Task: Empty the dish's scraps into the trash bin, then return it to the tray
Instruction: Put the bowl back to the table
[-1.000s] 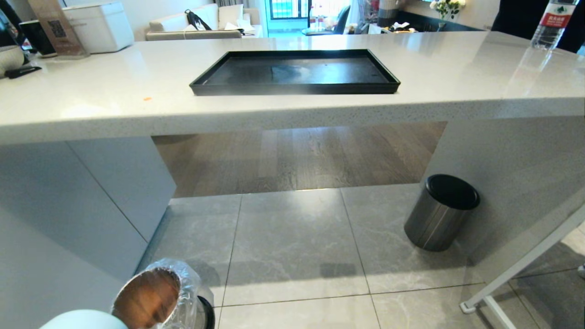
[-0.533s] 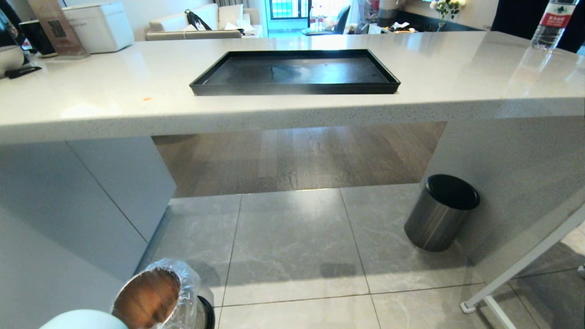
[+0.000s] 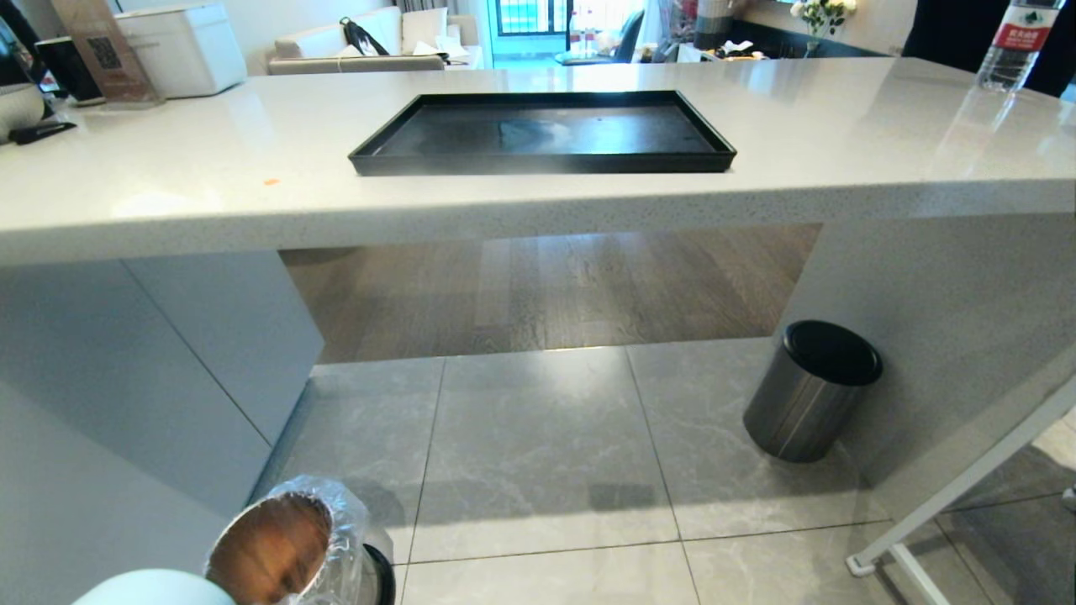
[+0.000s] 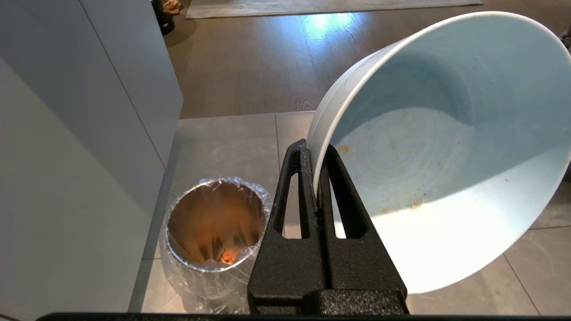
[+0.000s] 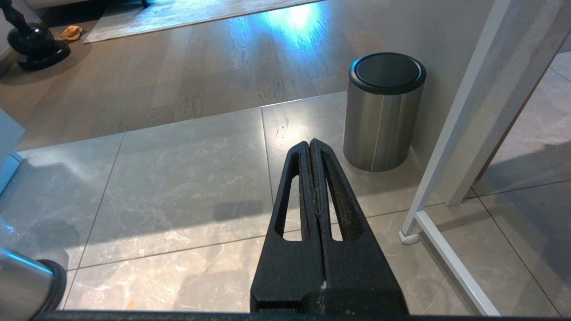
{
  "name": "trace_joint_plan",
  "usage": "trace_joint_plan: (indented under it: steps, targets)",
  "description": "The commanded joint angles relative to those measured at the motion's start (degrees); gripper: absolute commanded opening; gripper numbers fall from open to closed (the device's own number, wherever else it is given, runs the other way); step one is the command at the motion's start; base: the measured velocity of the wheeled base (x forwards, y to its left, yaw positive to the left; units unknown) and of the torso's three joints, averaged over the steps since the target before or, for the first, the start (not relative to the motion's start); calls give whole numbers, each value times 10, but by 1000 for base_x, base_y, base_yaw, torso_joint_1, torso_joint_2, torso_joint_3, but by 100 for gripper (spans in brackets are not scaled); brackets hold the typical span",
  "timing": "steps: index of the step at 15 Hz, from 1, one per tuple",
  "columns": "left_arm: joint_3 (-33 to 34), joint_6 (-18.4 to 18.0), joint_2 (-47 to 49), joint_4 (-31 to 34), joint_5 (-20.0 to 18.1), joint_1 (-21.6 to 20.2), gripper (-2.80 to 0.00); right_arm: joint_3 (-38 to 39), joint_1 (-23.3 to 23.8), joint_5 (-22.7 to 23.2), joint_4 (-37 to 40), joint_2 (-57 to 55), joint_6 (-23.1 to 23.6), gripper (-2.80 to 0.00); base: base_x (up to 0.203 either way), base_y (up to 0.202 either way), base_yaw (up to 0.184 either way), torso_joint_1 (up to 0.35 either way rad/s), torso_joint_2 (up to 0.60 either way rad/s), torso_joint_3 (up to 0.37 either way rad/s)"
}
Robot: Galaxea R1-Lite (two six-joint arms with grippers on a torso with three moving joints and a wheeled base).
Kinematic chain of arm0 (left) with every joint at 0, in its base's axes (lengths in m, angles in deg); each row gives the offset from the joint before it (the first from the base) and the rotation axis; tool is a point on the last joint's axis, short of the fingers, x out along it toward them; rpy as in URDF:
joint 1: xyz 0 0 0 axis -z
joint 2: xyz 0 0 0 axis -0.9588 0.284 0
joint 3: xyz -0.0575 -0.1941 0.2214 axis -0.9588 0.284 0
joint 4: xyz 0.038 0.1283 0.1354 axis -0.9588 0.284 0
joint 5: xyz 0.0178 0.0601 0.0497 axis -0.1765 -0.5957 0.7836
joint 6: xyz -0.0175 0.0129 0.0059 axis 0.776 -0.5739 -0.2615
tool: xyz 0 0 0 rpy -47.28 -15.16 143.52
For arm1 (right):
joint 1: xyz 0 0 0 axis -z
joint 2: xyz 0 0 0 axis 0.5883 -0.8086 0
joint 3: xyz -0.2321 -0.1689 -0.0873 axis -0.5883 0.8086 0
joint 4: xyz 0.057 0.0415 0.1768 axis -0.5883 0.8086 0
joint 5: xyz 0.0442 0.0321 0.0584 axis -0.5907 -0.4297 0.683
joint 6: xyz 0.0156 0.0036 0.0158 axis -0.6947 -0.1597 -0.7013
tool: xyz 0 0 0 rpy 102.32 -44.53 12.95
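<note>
Left gripper (image 4: 315, 156) pinches the emptied pale-blue round bowl (image 4: 446, 147) by its rim; keep it clamped, lift level to the flat black rectangular tray (image 3: 542, 134) up ahead.

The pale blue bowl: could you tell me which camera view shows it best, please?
The left wrist view: the bowl, pinched at its rim by the left gripper, shows its nearly clean inside. The head view catches only a sliver; the right wrist view shows none of it.

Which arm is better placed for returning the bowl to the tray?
Left. The left gripper already clamps the pale light-blue bowl's rim; the right gripper is shut and empty. The black rectangular tray lies on the counter.
</note>
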Motion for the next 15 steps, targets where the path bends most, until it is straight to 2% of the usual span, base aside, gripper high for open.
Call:
trace_joint_plan:
  steps: [1, 11, 15]
  targets:
    - [0, 0, 0, 0, 0, 0, -280, 0, 0, 0, 0, 0, 0, -280, 0, 0, 0, 0, 0, 0]
    - [0, 0, 0, 0, 0, 0, -280, 0, 0, 0, 0, 0, 0, -280, 0, 0, 0, 0, 0, 0]
    - [0, 0, 0, 0, 0, 0, -280, 0, 0, 0, 0, 0, 0, -280, 177, 0, 0, 3, 5, 4]
